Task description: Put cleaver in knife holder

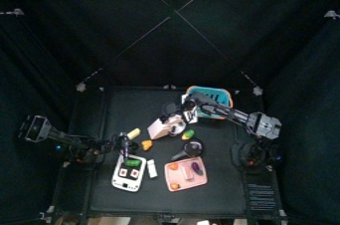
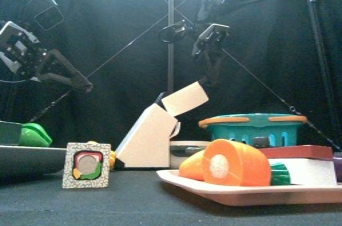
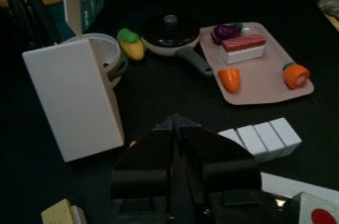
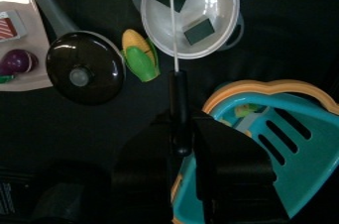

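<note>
Black curtains (image 1: 80, 30) pen in a small black table (image 1: 133, 105), which sits in the middle of the top view with an arm entering from each side.

There is one knife holder (image 2: 160, 130), a whitish-and-tan block leaning at lower centre of the front view. The one cleaver (image 4: 173, 59) is above it and slightly right, seen as a broad pale blade. It is pinched in the right gripper (image 4: 176, 129), clear of the holder.

At the right of the front view are one teal basket (image 2: 254, 128) and one pink tray (image 3: 265, 91). The tray holds two orange toy pieces (image 3: 232, 80) (plus a purple item too small to name). One black lidded pan (image 4: 82, 66) lies just beside one corn cob (image 4: 139, 56).

The left gripper (image 3: 176, 127) hovers at the table's left, its jaws meeting on nothing.
</note>
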